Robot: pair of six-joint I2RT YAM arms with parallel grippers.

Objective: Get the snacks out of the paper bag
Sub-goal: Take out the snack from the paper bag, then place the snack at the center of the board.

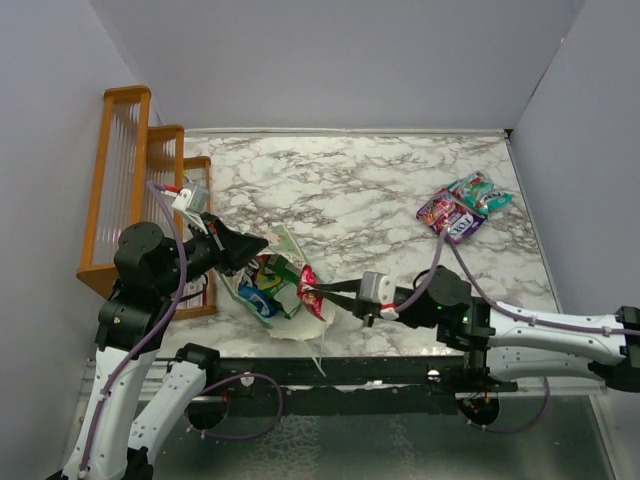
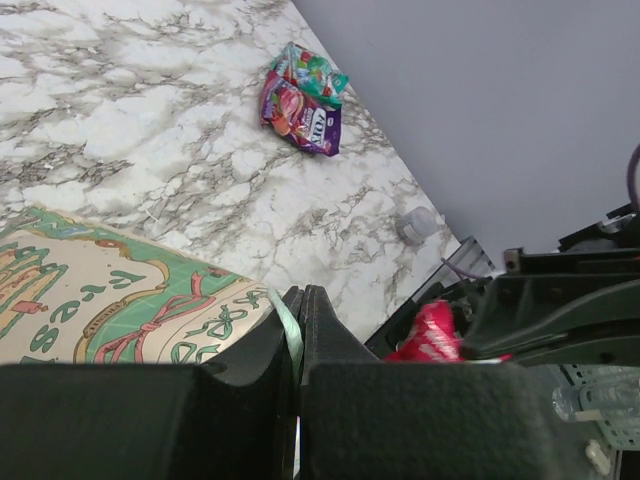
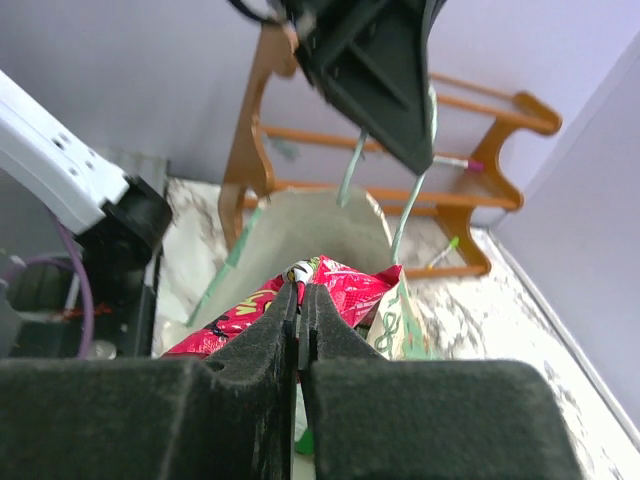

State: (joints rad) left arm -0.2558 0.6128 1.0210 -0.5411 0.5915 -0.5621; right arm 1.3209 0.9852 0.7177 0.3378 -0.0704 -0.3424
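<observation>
Right arm (image 1: 540, 335) stretches leftward, tool (image 1: 327, 295) pinching red snack (image 1: 308, 282).

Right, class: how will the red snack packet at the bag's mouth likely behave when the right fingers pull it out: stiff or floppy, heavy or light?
Probably floppy: the red packet looks crumpled where the right fingers pinch its edge. Likely light: it is small beside the bag. Its glossy film might slip.

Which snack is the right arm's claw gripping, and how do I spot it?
On the marble table, find the mint-green paper bag lying near the front edge. At its open mouth, the right gripper pinches a glossy red packet. Its neighbours in the bag are blue and green packets.
</observation>
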